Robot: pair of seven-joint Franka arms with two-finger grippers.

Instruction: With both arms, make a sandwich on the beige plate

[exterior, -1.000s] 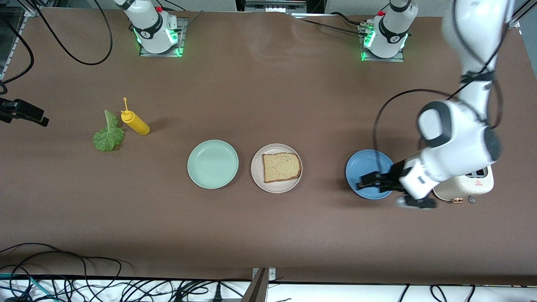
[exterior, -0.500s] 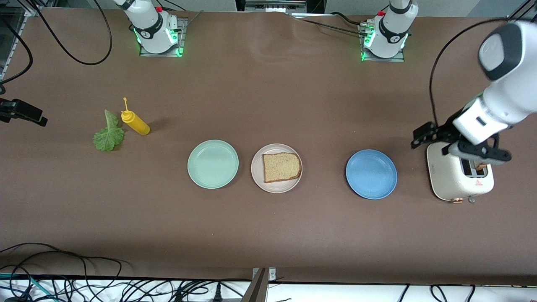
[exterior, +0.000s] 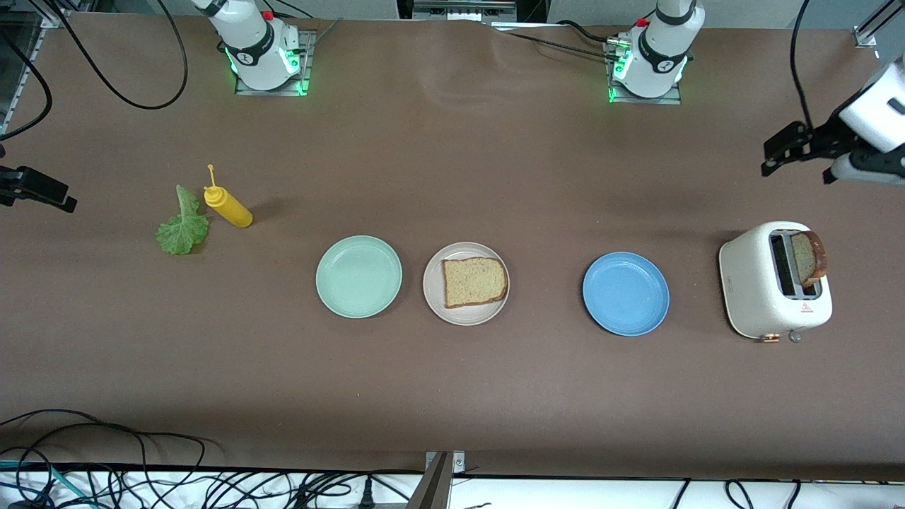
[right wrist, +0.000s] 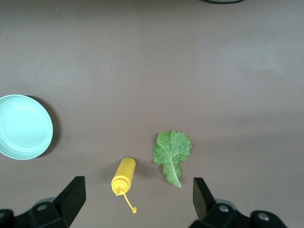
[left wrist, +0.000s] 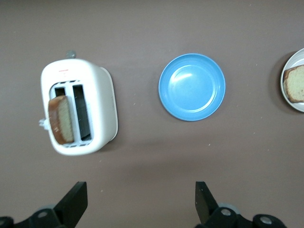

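One brown bread slice [exterior: 475, 281] lies flat on the beige plate [exterior: 433, 291] at the table's middle. A second slice [exterior: 810, 257] stands up out of the white toaster [exterior: 758, 293] at the left arm's end. The lettuce leaf [exterior: 182, 227] lies on the table at the right arm's end. My left gripper [exterior: 776, 151] hangs open and holds nothing, high over bare table beside the toaster [left wrist: 78, 111]. My right gripper [right wrist: 137, 192], also open with nothing in it, hangs high over the lettuce [right wrist: 172, 151]; it shows at the front view's edge [exterior: 42, 189].
A mint green plate [exterior: 358, 276] sits beside the beige one toward the right arm's end. A blue plate [exterior: 626, 293] lies between the beige plate and the toaster. A yellow squeeze bottle [exterior: 228, 206] lies next to the lettuce. Cables run along the table's edges.
My left gripper has risen from over the blue plate, passed above the toaster and moved off toward the table's end, which uncovers the slice in the toaster. The right arm has barely moved.
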